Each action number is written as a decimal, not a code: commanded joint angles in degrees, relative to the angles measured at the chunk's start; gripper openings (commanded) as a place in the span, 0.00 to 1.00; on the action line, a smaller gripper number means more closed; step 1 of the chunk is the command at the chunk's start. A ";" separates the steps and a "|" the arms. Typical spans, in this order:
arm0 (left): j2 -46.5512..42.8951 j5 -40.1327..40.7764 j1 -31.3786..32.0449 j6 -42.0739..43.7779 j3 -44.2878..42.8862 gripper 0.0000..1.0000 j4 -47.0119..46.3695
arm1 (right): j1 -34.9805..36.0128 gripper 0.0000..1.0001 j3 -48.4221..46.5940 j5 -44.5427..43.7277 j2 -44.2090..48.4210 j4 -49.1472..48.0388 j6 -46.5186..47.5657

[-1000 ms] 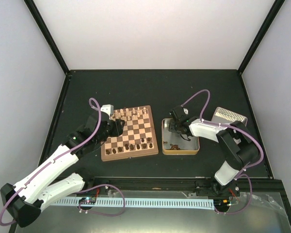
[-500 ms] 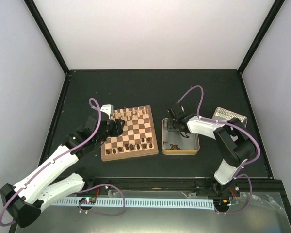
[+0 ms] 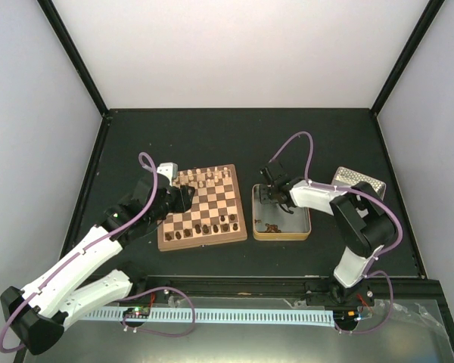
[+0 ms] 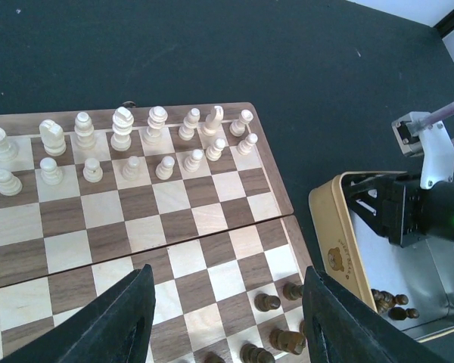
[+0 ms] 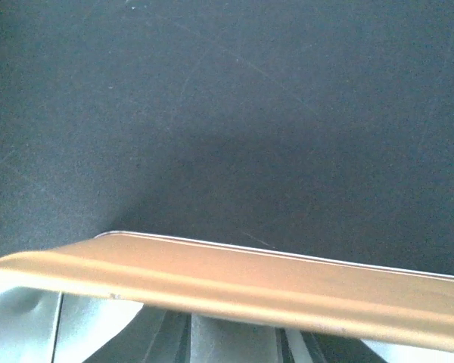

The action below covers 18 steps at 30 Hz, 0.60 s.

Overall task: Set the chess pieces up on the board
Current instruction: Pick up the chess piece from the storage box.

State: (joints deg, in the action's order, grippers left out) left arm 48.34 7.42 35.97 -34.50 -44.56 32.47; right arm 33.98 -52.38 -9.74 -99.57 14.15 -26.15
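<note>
Slightly, the right end effector [image 3: 269,195] has crept toward the far rim of the tin [image 3: 282,237], its opening impossible to tell; the left end effector [image 4: 228,276] hovers half-wide, empty, over the board [image 4: 273,162], whose near rows hold dark chess pieces [image 4: 268,302]; more lie in the tin. Fingers catching that rim could shove the tin.

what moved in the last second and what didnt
The right gripper crept over the tin toward its far left corner, away from the arm bases, and its arm stretched out a little. Whether it took or dropped anything cannot be seen. The left gripper stayed open over the board, and the chess pieces on it did not move.
</note>
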 commanded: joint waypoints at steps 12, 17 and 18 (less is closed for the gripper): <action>-0.46 -1.43 -0.51 0.84 -0.35 0.55 -2.54 | 0.23 0.40 1.56 1.52 3.37 12.91 -6.27; -0.44 -1.62 -0.46 0.90 -0.50 0.55 -2.68 | 0.21 0.47 -1.75 -0.88 0.56 14.13 -2.60; -0.44 -1.64 -0.57 0.92 -0.54 0.55 -2.63 | 0.21 0.47 -2.18 -1.31 0.07 14.45 -2.11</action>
State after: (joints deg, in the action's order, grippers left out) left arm 48.34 6.76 35.94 -34.48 -44.53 31.48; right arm 34.09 -52.56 -8.93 -96.95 24.80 -30.28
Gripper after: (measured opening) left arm 0.551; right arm 0.469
